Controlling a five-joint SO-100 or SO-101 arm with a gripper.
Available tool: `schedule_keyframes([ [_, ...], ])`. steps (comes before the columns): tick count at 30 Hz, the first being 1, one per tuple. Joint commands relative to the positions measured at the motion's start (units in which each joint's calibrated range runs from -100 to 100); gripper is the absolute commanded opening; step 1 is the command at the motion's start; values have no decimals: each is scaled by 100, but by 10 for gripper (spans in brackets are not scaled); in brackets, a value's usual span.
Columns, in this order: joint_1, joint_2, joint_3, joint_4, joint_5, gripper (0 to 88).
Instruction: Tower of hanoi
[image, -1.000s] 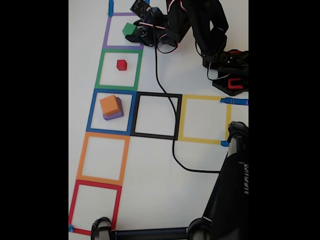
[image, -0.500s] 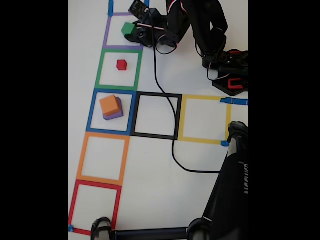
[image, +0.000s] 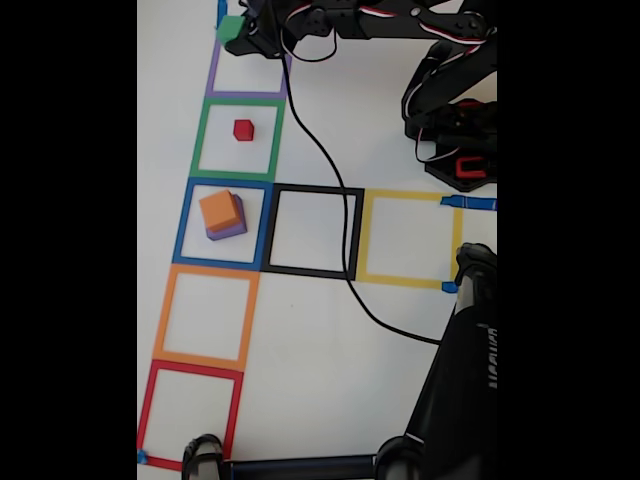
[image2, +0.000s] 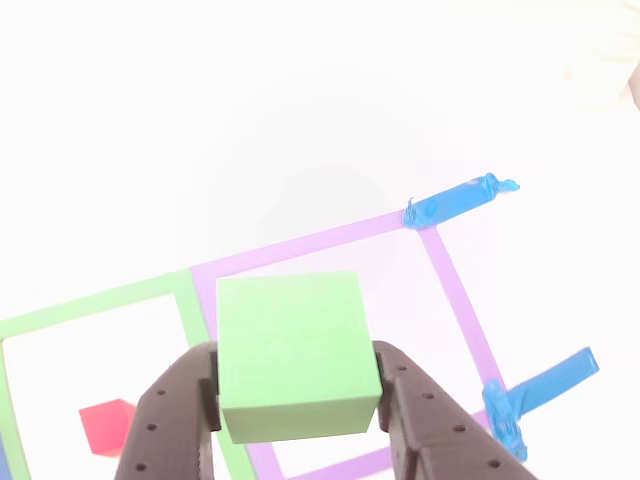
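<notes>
gripper (image2: 298, 400): clamped on green cube (image2: 293, 355), held above purple square (image2: 455, 295) at table's far edge
red cube (image: 243, 129): in green square (image: 200, 140)
orange cube (image: 219, 209): stacked on purple cube (image: 228, 231)

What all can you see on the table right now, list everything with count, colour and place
green cube: one, green, held between the tool's fingers above the purple square.
red cube: one, red, inside the green square.
orange cube: one, orange, stacked on the purple cube in the blue square.
purple cube: one, purple, under the orange cube.
tape squares: seven outlines; purple, green, blue, orange, red in a column, black and yellow to the right in the fixed view.
cable: one, black, crossing the black square.
tool: one, dark, shut on the green cube.
</notes>
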Motion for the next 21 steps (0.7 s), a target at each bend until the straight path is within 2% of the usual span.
schedule_keyframes([
  [1, -235, -698, -1797, 2681, 0, 11],
  [6, -676, -665, -3933, 4900, 0, 11],
  [11, -1300, -577, -5688, 6438, 0, 11],
  [15, -2019, -569, -6579, 7054, 0, 10],
  [21, -2872, -706, -6697, 7054, 0, 10],
])
